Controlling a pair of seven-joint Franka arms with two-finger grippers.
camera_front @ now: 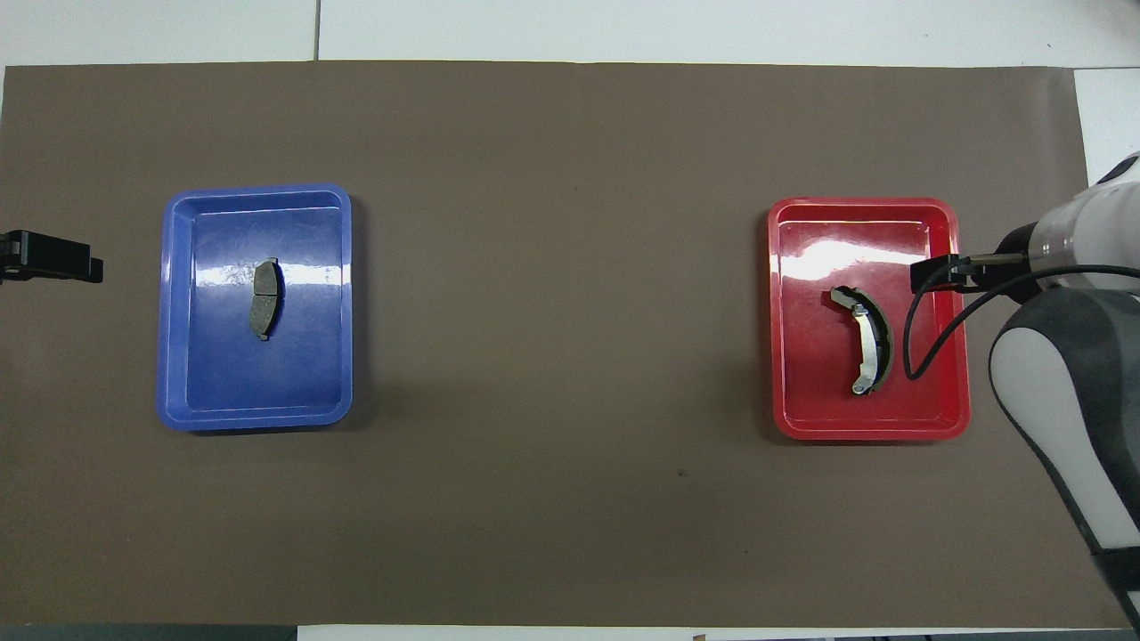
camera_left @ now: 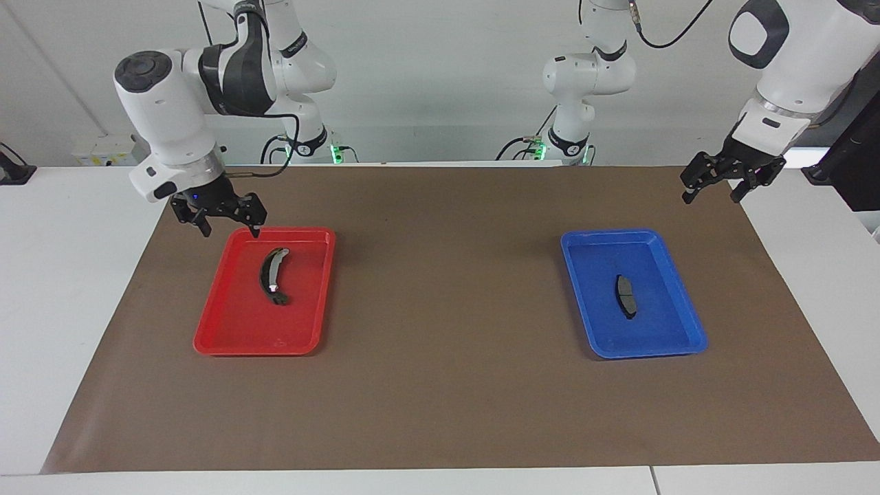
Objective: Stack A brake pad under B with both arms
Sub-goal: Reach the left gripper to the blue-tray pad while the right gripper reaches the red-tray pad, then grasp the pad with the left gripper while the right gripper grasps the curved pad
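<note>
The A brake pad (camera_left: 625,296) (camera_front: 264,298), short and dark grey, lies in the blue tray (camera_left: 653,333) (camera_front: 258,392). B (camera_left: 273,275) (camera_front: 866,338), a long dark crescent with a silvery strip, lies in the red tray (camera_left: 251,326) (camera_front: 828,405). My right gripper (camera_left: 230,228) (camera_front: 935,273) hangs open over the red tray's rim at the right arm's end, a short way from B and holding nothing. My left gripper (camera_left: 711,194) (camera_front: 53,258) hangs open and empty over the brown mat's edge at the left arm's end, apart from the blue tray.
Both trays sit on a brown mat (camera_left: 447,309) (camera_front: 561,356) that covers most of the white table (camera_left: 62,275). The stretch of mat between the trays is bare. A black cable (camera_front: 917,347) loops from the right wrist over the red tray.
</note>
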